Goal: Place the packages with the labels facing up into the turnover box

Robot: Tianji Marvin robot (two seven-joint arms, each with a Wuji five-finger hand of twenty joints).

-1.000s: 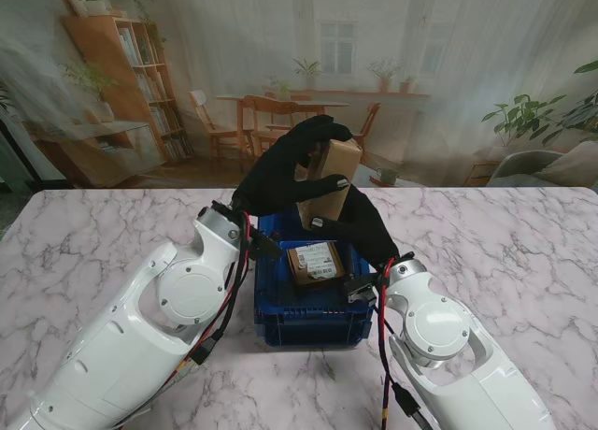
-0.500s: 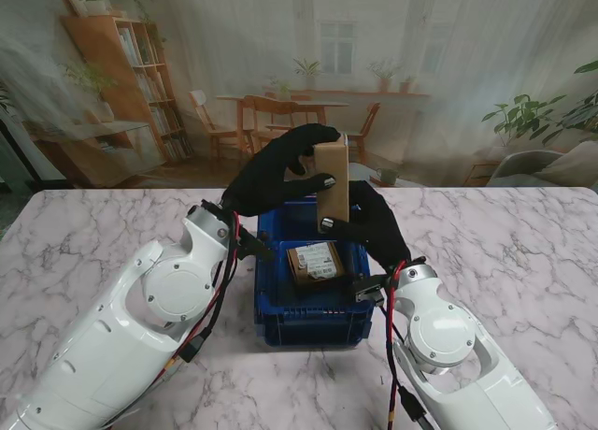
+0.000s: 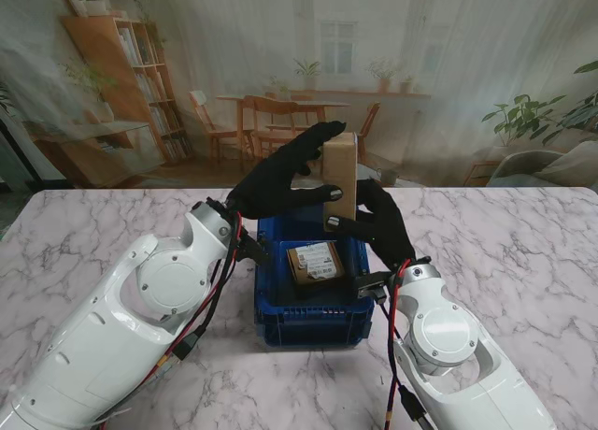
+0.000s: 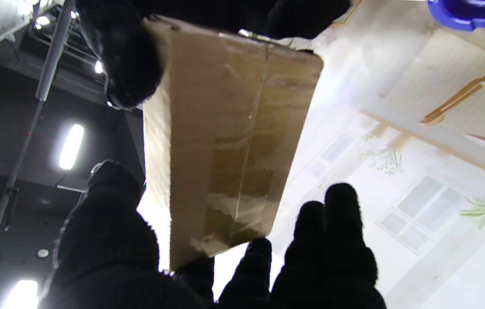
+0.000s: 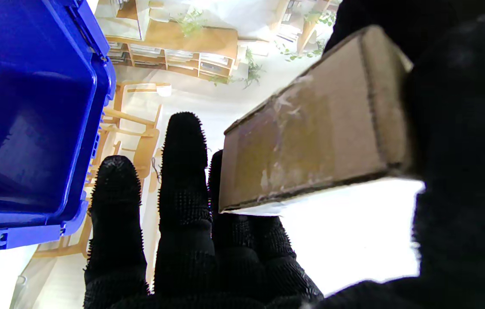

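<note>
Stand view: blue plastic turnover box (image 3: 308, 313) on a marble-patterned table (image 3: 505, 243); inside it lies one labelled package (image 3: 314, 261), label up. Above the box a cardboard package (image 3: 340, 179) stands upright, pinched in the black-gloved right hand (image 3: 378, 226), the left hand open beside it. Left wrist view: the package's (image 4: 221, 141) broad brown face, glossy tape running lengthwise, dented corners; no label visible here. Right wrist view: its (image 5: 315, 124) narrow scuffed face, corrugated edge, knobbly glove fingers (image 5: 182, 171), smooth box wall (image 5: 32, 107).
</note>
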